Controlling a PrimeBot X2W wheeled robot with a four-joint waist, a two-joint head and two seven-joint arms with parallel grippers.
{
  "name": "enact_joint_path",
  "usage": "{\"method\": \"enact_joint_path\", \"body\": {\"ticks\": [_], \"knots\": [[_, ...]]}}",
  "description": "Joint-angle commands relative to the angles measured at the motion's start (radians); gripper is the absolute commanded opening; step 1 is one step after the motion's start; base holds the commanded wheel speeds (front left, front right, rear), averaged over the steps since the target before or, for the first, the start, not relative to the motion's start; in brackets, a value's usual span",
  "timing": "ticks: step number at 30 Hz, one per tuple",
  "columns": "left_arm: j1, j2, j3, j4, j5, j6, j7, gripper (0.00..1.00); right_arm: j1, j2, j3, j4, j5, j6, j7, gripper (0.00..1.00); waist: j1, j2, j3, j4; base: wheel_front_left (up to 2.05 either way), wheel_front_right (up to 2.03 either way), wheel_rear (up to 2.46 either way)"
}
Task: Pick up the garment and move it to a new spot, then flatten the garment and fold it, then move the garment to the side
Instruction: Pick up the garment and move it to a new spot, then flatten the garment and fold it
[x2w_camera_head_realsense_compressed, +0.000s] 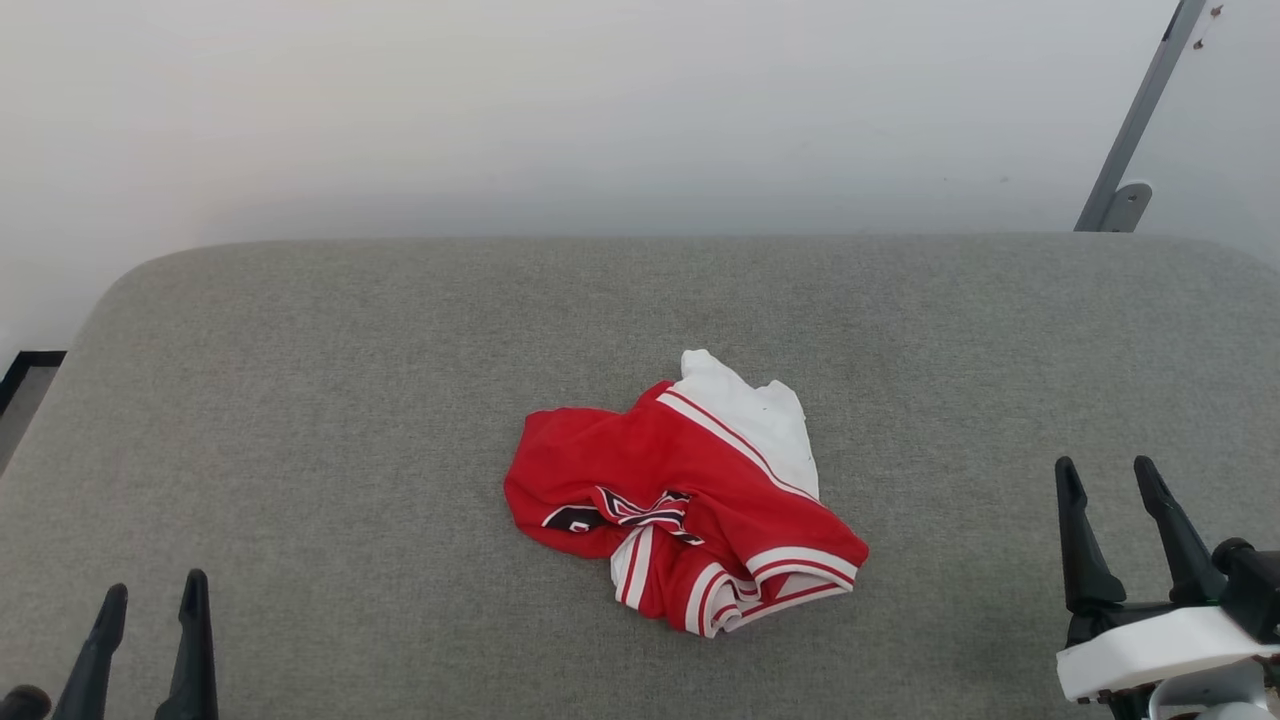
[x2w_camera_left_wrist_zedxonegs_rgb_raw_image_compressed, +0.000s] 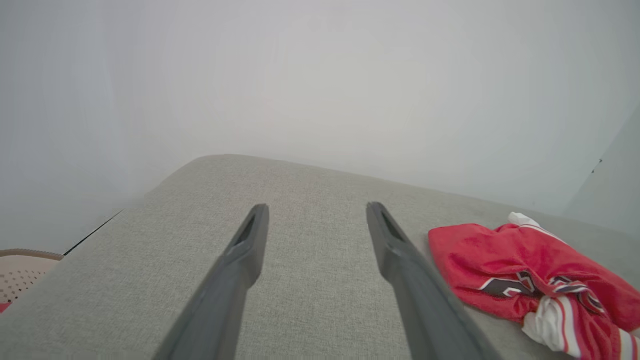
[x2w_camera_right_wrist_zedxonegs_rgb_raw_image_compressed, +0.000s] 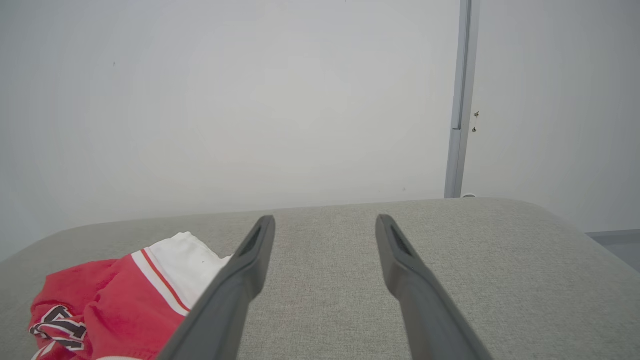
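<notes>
Head view. A grey woven surface (x2w_camera_head_realsense_compressed: 300, 400), wide and rounded at its far corners, takes up the lower two thirds. Behind it stands a plain pale wall (x2w_camera_head_realsense_compressed: 600, 100). One grey metal post (x2w_camera_head_realsense_compressed: 1140, 110) slants up the wall at far right, with one bracket (x2w_camera_head_realsense_compressed: 1128, 200) at its foot. A dark strip of floor (x2w_camera_head_realsense_compressed: 25, 380) shows at the left edge.

One garment (x2w_camera_head_realsense_compressed: 690, 495) lies bunched in a heap near the middle of the surface. It has a red body and a white panel on the far side edged by a thin red stripe. Red-and-white striped trim shows at the near right, and black white-outlined lettering at the near left (crumpled, not readable).

Two grippers, two dark fingers each. The left gripper (x2w_camera_head_realsense_compressed: 157, 585) is at lower left and the right gripper (x2w_camera_head_realsense_compressed: 1105, 464) at lower right. One sits to each side of the garment, and both are well apart from it.

Left wrist view. The fingers (x2w_camera_left_wrist_zedxonegs_rgb_raw_image_compressed: 245, 260) are spread wide with bare surface between them, holding nothing. The garment lies off to their right. One beige perforated object (x2w_camera_left_wrist_zedxonegs_rgb_raw_image_compressed: 20, 270) sits past the surface's left edge (too little shows to name it).

Right wrist view. This gripper's fingers (x2w_camera_right_wrist_zedxonegs_rgb_raw_image_compressed: 405, 275) are likewise spread wide and empty. The garment is at lower left, partly behind the left-hand finger. The post rises against the wall at upper right.
</notes>
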Motion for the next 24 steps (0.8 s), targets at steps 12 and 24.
{"method": "enact_joint_path", "body": {"ticks": [12,24], "knots": [[-0.002,-0.066,0.031,0.008,0.037,-0.019,-0.005,1.00,0.010,0.009,-0.009,0.000,0.011,0.000,-0.007,1.00,0.0000,0.0000,-0.004,0.005,0.00,0.00,0.00],[-0.016,-0.079,-0.004,-0.023,0.028,-0.020,-0.005,1.00,-0.030,-0.005,0.037,0.019,0.020,0.000,0.045,1.00,0.0000,0.0000,0.002,0.048,0.00,0.00,0.00]]}}
